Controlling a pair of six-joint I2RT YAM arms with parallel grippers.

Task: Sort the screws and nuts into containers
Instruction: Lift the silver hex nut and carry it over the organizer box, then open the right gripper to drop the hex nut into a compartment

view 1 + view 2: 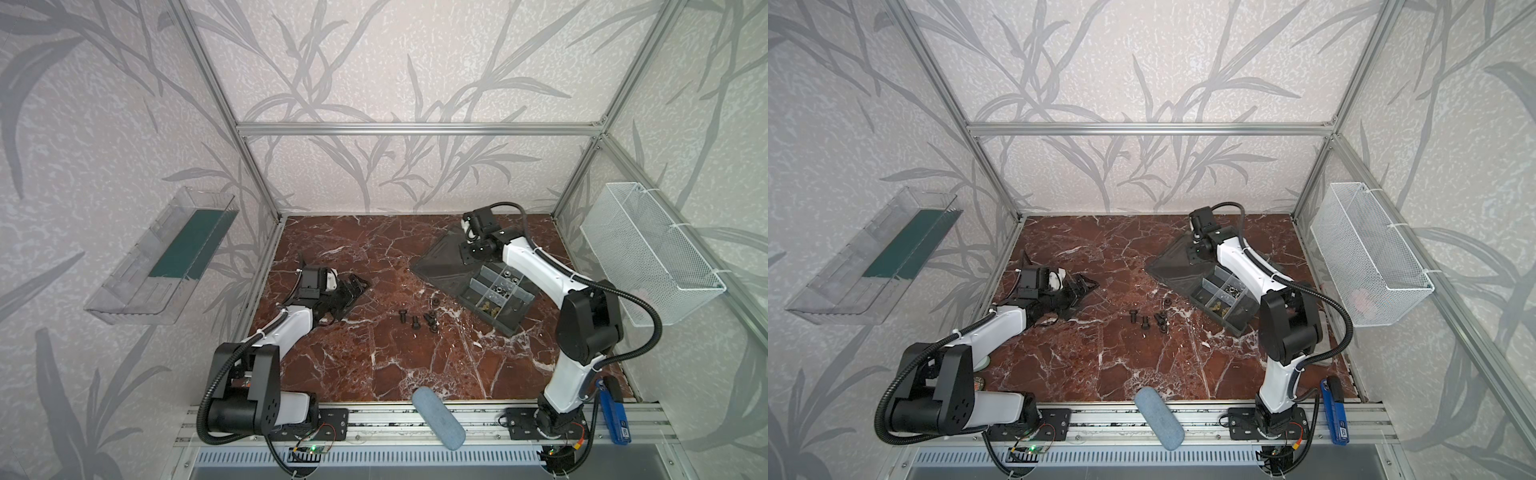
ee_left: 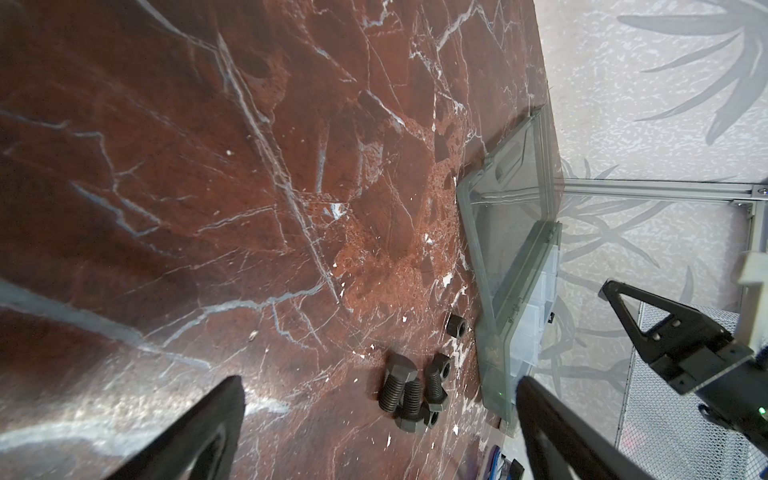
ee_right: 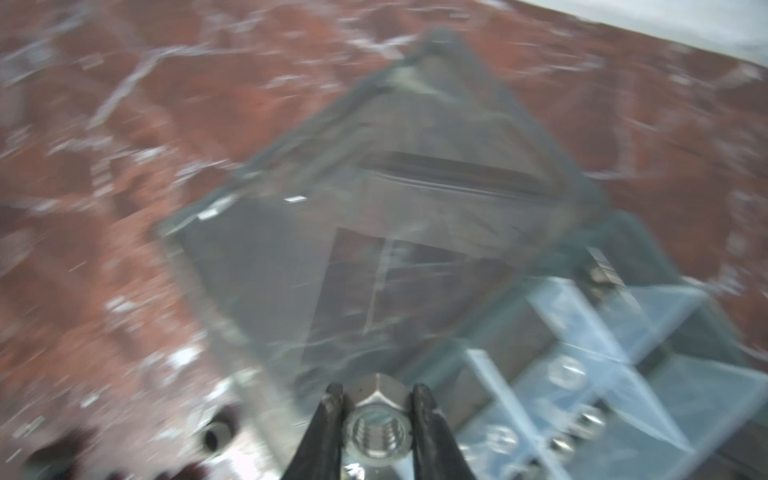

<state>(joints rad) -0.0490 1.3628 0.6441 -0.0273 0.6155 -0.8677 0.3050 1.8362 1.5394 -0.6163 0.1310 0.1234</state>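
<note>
The silver nut (image 3: pixel 377 428) is held in the narrow jaws of the right gripper (image 3: pixel 377 392), above the lid (image 3: pixel 374 208) of the organizer box (image 1: pixel 515 322). Centre it low over the compartment (image 1: pixel 510 277) already holding nuts before releasing, so it cannot bounce out. The left gripper (image 1: pixel 355 287) has its jaws wide.

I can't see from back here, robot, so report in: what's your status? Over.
Left gripper open, empty. Right gripper shut on a silver nut, over the box lid. Black bolts loose on the table. Nothing blocking the box.
</note>
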